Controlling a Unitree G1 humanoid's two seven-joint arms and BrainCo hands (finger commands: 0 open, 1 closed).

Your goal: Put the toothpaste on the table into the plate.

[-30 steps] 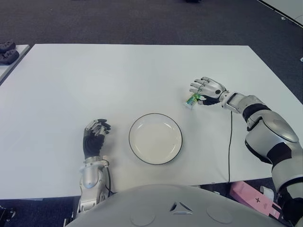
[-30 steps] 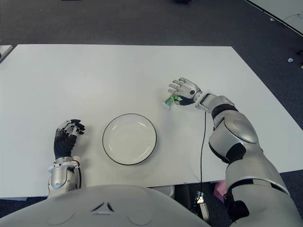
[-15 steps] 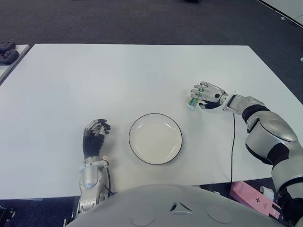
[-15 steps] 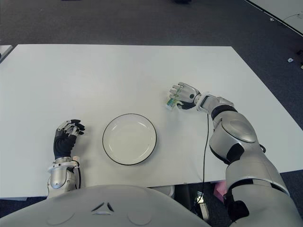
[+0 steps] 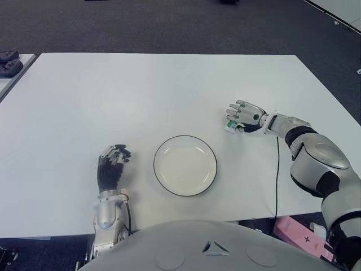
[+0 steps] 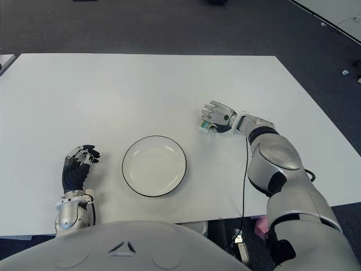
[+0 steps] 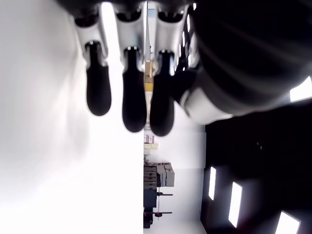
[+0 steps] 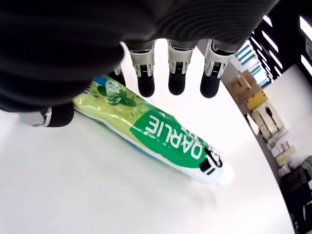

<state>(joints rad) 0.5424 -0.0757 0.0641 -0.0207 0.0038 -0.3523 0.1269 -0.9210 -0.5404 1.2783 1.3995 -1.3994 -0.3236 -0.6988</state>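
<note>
Surface: white table [image 5: 141, 90], dark carpet beyond its far edge.
Right hand [image 5: 243, 114]: you have it on the far side of the table, to the robot's right, spread open over the toothpaste.
Toothpaste tube [image 8: 156, 130]: green and yellow Darlie tube, flat on the table beneath the palm; cap end projects past the fingertips [image 8: 176, 83].
Grasp: fingers arched above the tube, thumb beside its crimped end; not yet clamped, and contact cannot be confirmed.
Change: a second ago your hand was spread above the tube; it has since lowered with the fingers still spread. Judged meaning: the pick is beginning, the lift is not.
Plate [image 5: 185, 165]: white with dark rim, nearer the robot than the right hand and towards its left; nothing in it.
Left hand [image 5: 111, 167]: idle, fingers loosely curled and holding nothing, shown left of the plate.
Open room: bare table lies between right hand and plate, so your carry has no obstacle.
Edges: tube and plate both sit well in from every table edge.
</note>
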